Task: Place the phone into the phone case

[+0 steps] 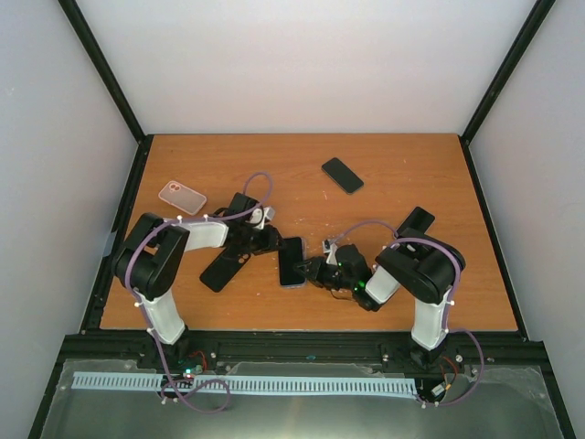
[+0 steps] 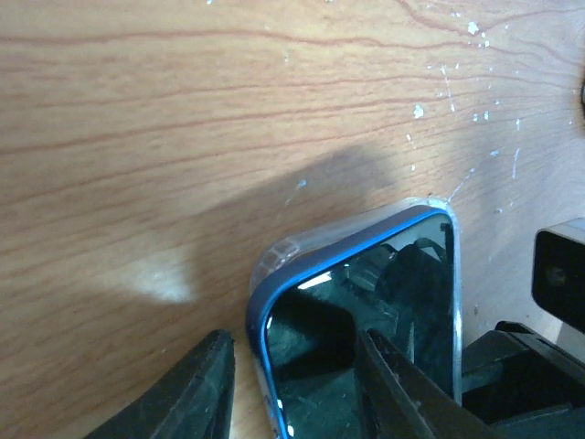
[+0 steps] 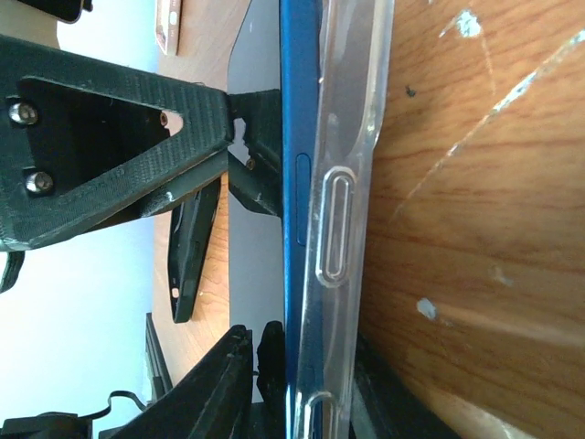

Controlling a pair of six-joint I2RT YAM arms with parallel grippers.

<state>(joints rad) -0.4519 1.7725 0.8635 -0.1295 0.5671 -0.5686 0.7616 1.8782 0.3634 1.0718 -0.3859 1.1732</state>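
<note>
Phone (image 1: 292,262) with a blue rim and a dark glass screen, lying near the middle of the wooden worktop (image 1: 411,302), between the two arms' tips and resting in a clear case (image 3: 352,137).

At far left, a pink-rimmed clear case (image 1: 182,197) lies flat, well apart from the phone. A black phone case (image 1: 224,268) lies nearer, to the phone's left, partly under the left arm.

The left fingers (image 2: 196,393) reach the phone from its upper left. They stand apart: one is just beside the phone's rim, with a strip of bare wood showing between them, and the other is over the screen. In the right wrist view, a part of the left arm's tip touches the glass.

Seen edge-on, the phone's blue side stands proud of the clear case's wall, so its side button is outside the case's moulded button cover. At the corner seen from the left wrist, a clear band shows beyond the blue rim.

The right fingers (image 3: 215,384) meet the phone from the right, one against the screen face and one against the case's back. Whether they are pressing, I cannot tell.

Further right, a dark phone (image 1: 416,220) lies partly behind the right arm, and another black phone (image 1: 342,175) lies toward the far edge.
</note>
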